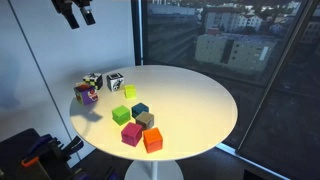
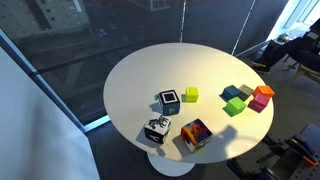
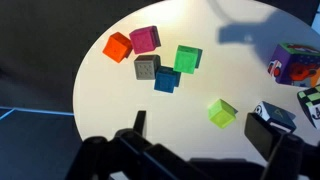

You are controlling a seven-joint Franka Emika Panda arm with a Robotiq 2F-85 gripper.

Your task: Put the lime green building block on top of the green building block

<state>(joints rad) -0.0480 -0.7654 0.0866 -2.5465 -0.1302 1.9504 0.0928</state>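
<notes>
The lime green block (image 1: 130, 92) is a pale yellow-green cube standing alone on the round white table (image 1: 200, 100). It also shows in the other exterior view (image 2: 190, 95) and in the wrist view (image 3: 221, 112). The green block (image 1: 121, 115) is a saturated green cube at the edge of a cluster of cubes, seen in both exterior views (image 2: 234, 106) and in the wrist view (image 3: 187, 58). My gripper (image 1: 79, 17) is open and empty, high above the table. In the wrist view its fingers (image 3: 204, 135) frame the lime green block from above.
Next to the green block lie teal (image 3: 166, 80), grey (image 3: 147, 67), magenta (image 3: 145, 39) and orange (image 3: 118, 46) cubes. A multicoloured cube (image 3: 292, 62) and two black-and-white cubes (image 1: 116, 81) (image 1: 92, 80) stand near the table's rim. A glass wall stands on one side of the table.
</notes>
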